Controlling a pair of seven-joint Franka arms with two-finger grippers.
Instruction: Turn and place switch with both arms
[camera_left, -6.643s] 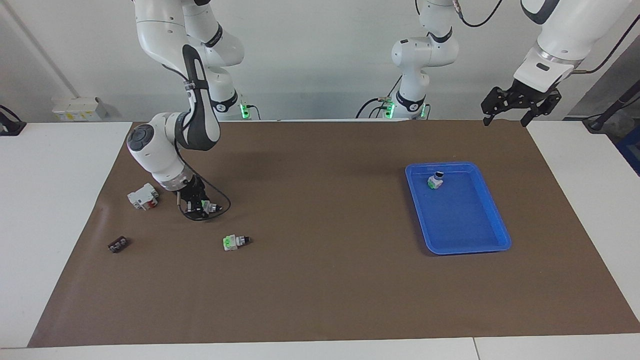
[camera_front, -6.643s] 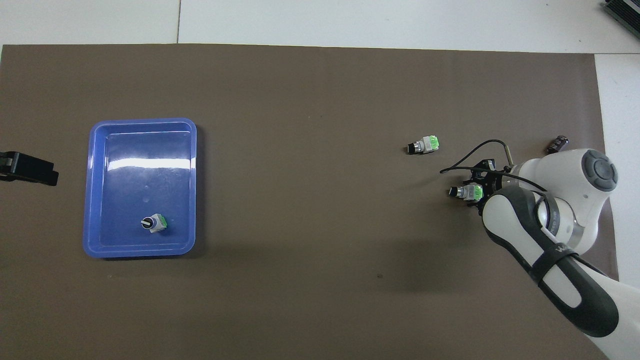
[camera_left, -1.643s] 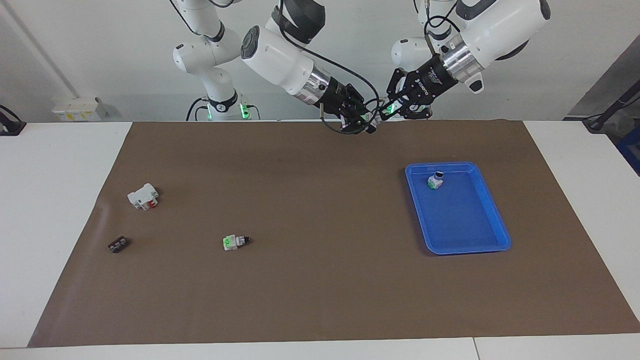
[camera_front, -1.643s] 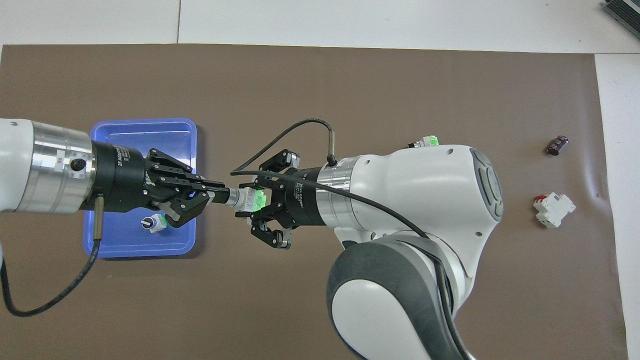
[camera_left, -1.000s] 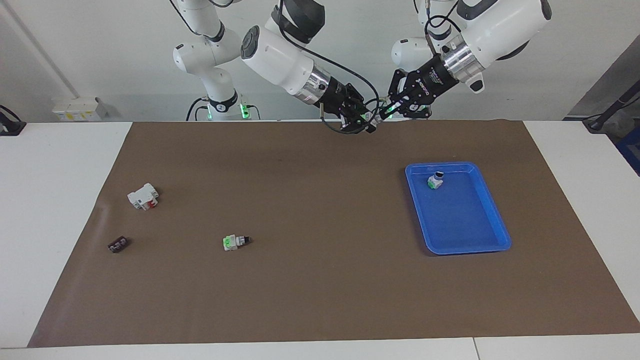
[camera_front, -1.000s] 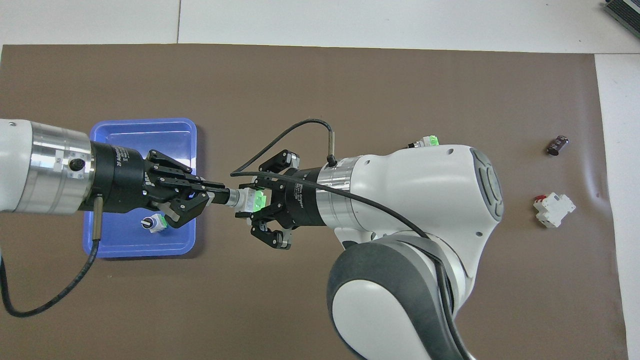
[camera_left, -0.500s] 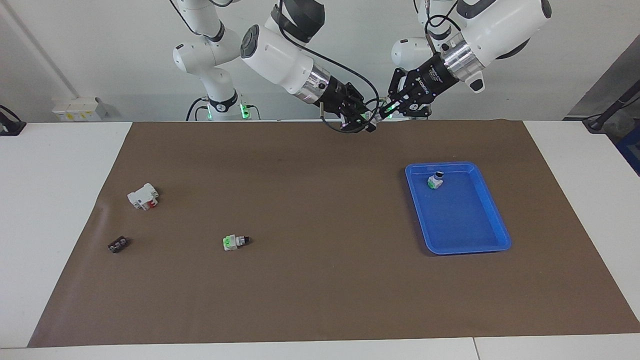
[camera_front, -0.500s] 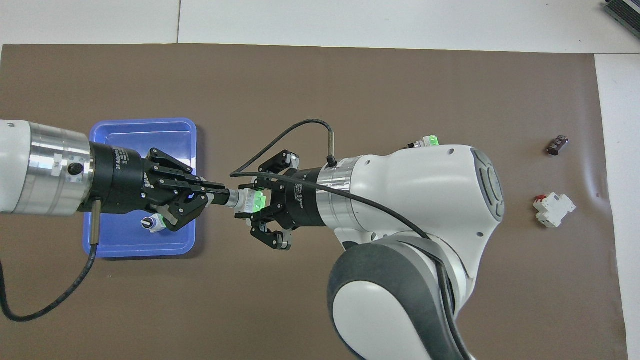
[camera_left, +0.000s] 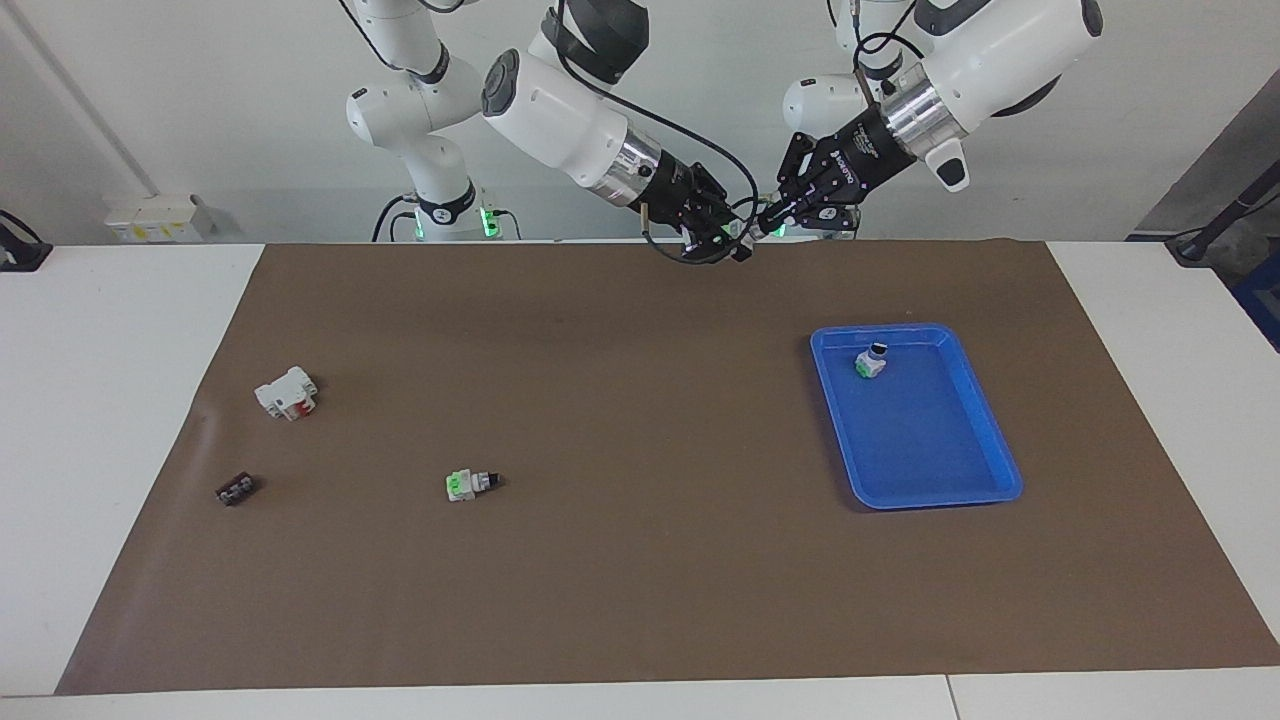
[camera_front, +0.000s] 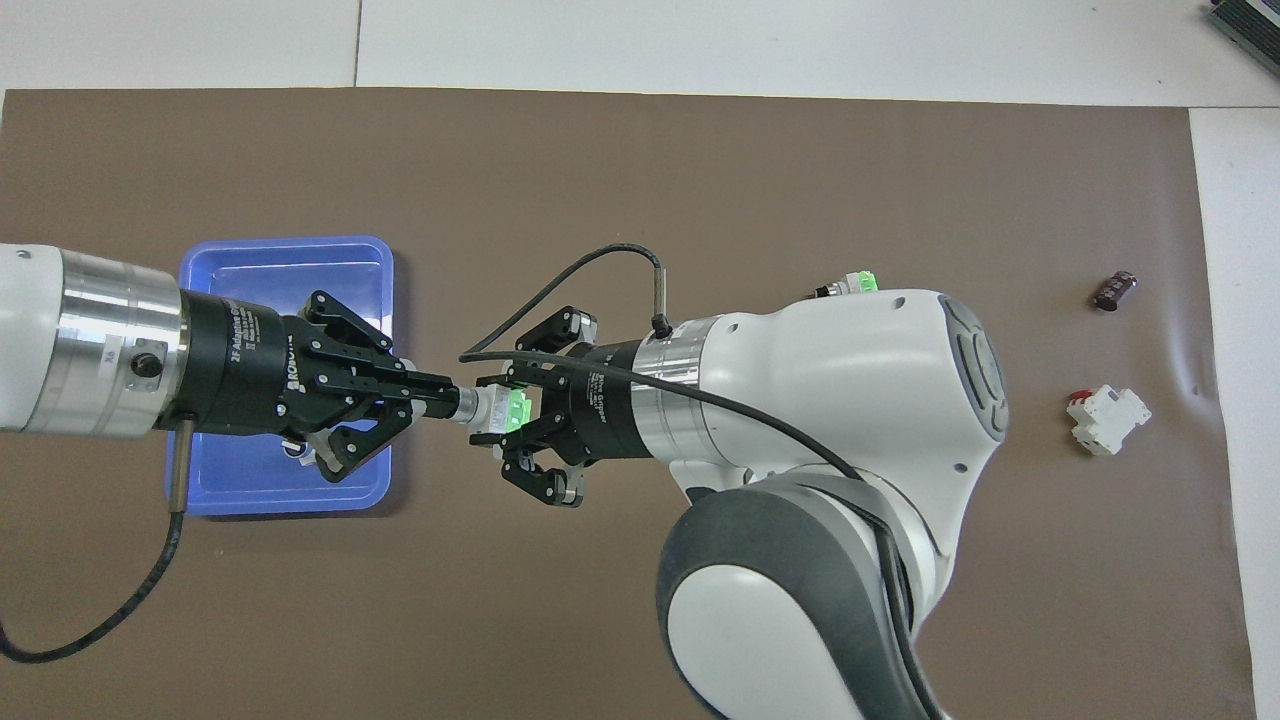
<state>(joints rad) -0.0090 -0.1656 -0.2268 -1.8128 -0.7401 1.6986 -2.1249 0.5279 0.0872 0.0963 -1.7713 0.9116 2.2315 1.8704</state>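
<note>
Overhead view: both arms meet in the air, the switch (camera_front: 497, 408) held between them over bare brown mat beside the blue tray (camera_front: 372, 250). Right gripper (camera_front: 520, 412) has its fingers clamped on the green-and-white body. Left gripper (camera_front: 440, 392) comes in from the tray end, fingers together on the black knob end. Likely reason for the split: one arm steadies the body so the other can twist the knob, which a single gripper could not do.

Facing view: the pair hangs well above the table (camera_left: 640, 600), over the mat edge nearest the robots, toward the left arm's end. Left gripper (camera_left: 762, 226) and right gripper (camera_left: 722, 240) are tip to tip, so the switch itself is barely readable there.

Room: the tray is nearly open, one switch in tray (camera_left: 871, 362) standing upright in the corner nearest the robots; plenty of floor left for a drop. Its raised rim needs clearing on the way in. Spare switch (camera_left: 468, 484) lies on its side mid-mat, well apart; the white-and-red block (camera_left: 287, 392) and dark brown piece (camera_left: 236, 490) sit toward the right arm's end, out of any path. Cable loop on the right wrist is near the grasp, a possible snag.
</note>
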